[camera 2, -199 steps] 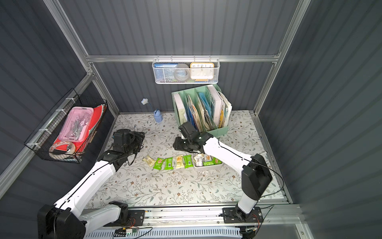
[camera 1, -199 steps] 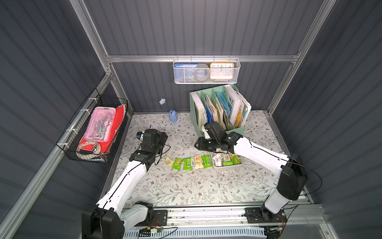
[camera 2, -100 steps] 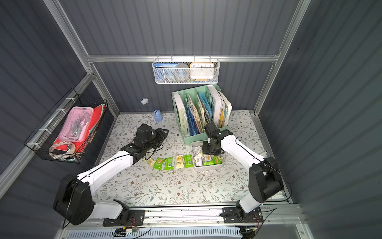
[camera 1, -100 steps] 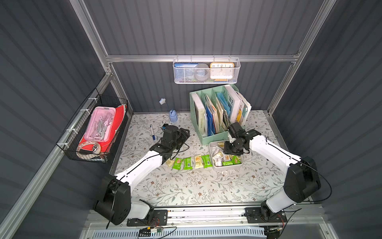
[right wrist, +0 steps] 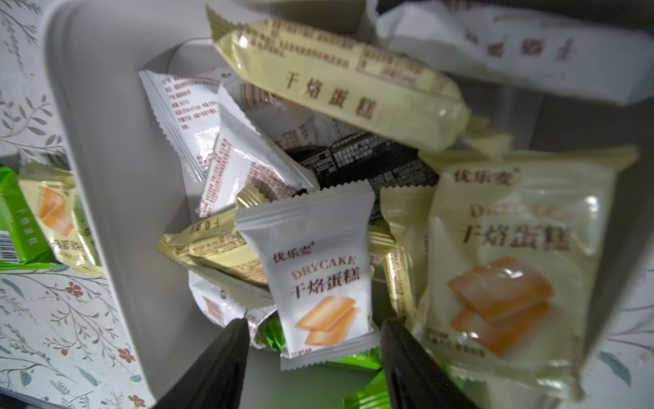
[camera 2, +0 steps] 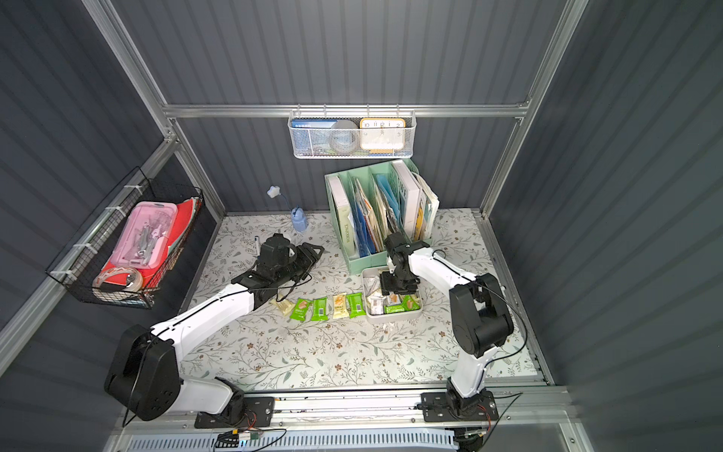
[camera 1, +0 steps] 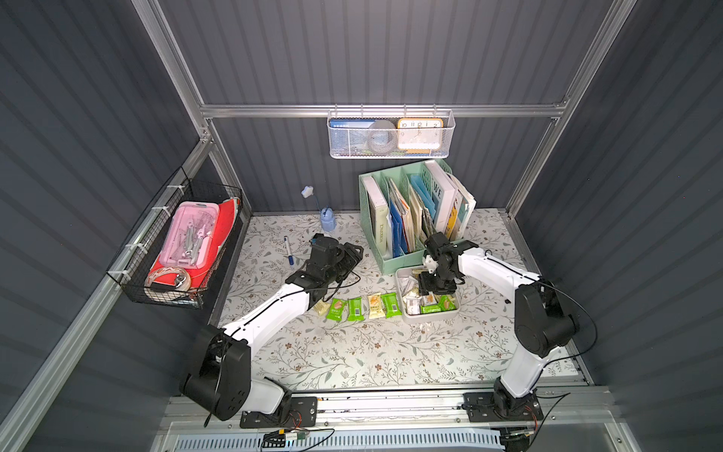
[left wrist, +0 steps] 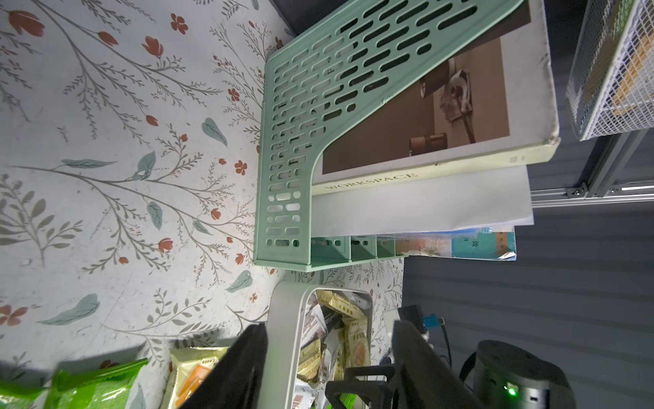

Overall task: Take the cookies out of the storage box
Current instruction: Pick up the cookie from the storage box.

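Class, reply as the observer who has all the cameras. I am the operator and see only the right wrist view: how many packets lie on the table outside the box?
Observer: Five cookies lie in a row beside the storage box.
Operator: Where is the left gripper?
Observer: The left gripper hovers open and empty near the mint-green organiser.
Operator: Anything else on the table?
Observer: A pen lies farther back, apart from the cookies.

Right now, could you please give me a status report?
Right gripper open over white packet in storage box. Left gripper open, empty. Five cookies out, many remain. Nothing blocking.
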Robot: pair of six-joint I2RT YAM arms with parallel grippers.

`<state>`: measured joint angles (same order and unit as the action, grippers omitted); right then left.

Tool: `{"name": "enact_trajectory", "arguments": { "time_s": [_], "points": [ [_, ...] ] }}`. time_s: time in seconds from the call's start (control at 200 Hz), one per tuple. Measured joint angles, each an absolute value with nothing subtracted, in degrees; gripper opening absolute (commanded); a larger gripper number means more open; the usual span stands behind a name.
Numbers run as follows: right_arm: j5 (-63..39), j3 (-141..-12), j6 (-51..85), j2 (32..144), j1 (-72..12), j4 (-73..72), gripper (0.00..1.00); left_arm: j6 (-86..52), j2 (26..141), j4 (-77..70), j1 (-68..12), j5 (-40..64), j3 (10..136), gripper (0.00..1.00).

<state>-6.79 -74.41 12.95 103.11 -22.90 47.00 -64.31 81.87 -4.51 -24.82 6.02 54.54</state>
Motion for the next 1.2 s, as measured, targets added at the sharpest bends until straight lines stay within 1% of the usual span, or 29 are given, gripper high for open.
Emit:
{"name": "enact_trajectory", "arguments": {
  "time_s": [0.265,0.535,0.735,0.885,1.041,1.201],
  "points": [
    [-5.21,-74.41,12.1,104.4,-22.85,45.63,0.62,-64.34,84.2,-5.41,-24.82,7.75,54.54,0.61],
    [-4.86,-74.7,11.51,107.33,-22.81,44.4,0.56,-64.34,84.2,-5.45,-24.82,7.84,54.54,0.61],
    [-5.17,-74.81,11.62,107.83,-22.74,44.16,0.48,-64.31,84.16,-5.41,-24.82,7.81,54.54,0.61],
    [-4.99,-75.0,11.68,107.87,-22.7,44.47,0.45,-64.31,83.74,-5.34,-24.82,7.79,54.52,0.61],
    [-4.49,-75.11,11.92,106.72,-22.7,45.15,0.44,-64.34,83.35,-5.32,-24.82,7.7,54.33,0.61],
    [-3.75,-75.11,11.99,103.07,-22.7,45.67,0.43,-64.34,83.33,-4.97,-24.82,7.42,54.22,0.61]
  ]
}}
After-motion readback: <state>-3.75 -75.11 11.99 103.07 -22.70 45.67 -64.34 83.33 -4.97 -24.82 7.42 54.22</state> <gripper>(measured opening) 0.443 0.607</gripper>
